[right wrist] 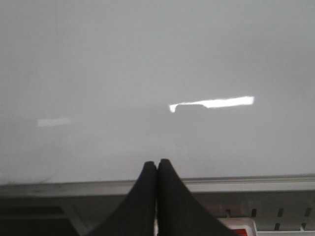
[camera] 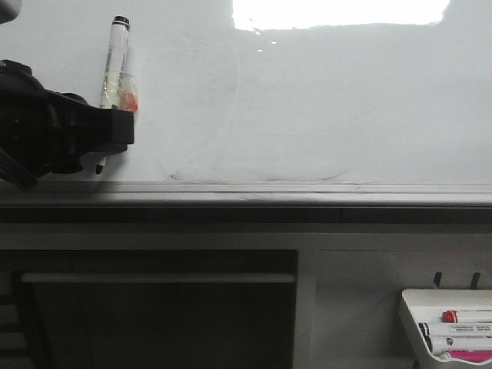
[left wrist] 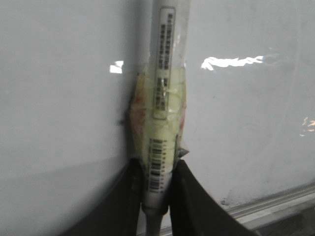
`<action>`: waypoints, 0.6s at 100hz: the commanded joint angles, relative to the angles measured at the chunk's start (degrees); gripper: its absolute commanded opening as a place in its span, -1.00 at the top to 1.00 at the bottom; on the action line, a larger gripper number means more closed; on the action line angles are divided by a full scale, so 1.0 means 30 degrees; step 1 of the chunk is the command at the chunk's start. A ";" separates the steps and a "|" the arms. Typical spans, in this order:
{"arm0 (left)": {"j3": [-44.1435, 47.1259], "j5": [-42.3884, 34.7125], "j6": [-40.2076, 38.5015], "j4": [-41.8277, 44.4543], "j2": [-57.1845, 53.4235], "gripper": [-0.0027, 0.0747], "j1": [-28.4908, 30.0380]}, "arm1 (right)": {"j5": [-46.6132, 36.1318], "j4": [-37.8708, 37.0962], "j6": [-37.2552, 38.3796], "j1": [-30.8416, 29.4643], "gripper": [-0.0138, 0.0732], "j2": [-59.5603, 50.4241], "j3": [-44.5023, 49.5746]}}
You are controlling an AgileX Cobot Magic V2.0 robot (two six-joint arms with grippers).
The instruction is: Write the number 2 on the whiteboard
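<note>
The whiteboard [camera: 323, 100] fills the upper front view, glossy white with faint grey smudges [camera: 231, 115]. No number 2 is in view on it. My left gripper [camera: 109, 123] sits at the board's lower left, shut on a white marker [camera: 115, 61] wrapped in yellowish tape. The marker's black end points up the board and its lower tip [camera: 100, 167] is close to the bottom rail. In the left wrist view the fingers [left wrist: 184, 196] clamp the marker [left wrist: 162, 98] over the whiteboard [left wrist: 59, 98]. My right gripper [right wrist: 157, 164] is shut and empty, over the whiteboard [right wrist: 147, 73] near its rail.
A grey metal rail [camera: 269, 188] runs along the board's lower edge. A bright glare patch [camera: 338, 11] sits at the top. At the lower right hangs a small white tray [camera: 407, 304] with several markers [camera: 461, 316]. Below the rail is a dark recess [camera: 154, 315].
</note>
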 commanded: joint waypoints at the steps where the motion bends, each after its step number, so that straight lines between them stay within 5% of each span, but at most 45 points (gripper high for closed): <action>1: -0.0210 -0.1379 -0.0206 0.1988 -0.1221 0.98 -0.0189 | -0.0815 0.3121 -0.3087 0.0698 0.82 0.1256 -0.1082; 12: 0.0223 -0.0554 -0.0206 0.4355 -0.2417 0.98 -0.0189 | -0.1017 0.6786 -0.6974 0.3283 0.82 0.2713 -0.1582; 29: 0.0383 0.3657 -0.0206 0.7052 -0.4867 0.98 -0.0189 | -0.1411 0.6894 -0.7866 0.7616 0.69 0.5975 -0.2929; 43: 0.0425 0.6222 -0.0206 1.2674 -0.7299 0.98 -0.0258 | -0.2343 0.6894 -0.9069 1.0836 0.43 0.9461 -0.4654; 60: 0.1469 0.6561 -0.0206 1.6117 -0.9808 0.98 -0.0258 | -0.2407 0.6894 -1.1130 1.4153 -0.01 1.3906 -0.7326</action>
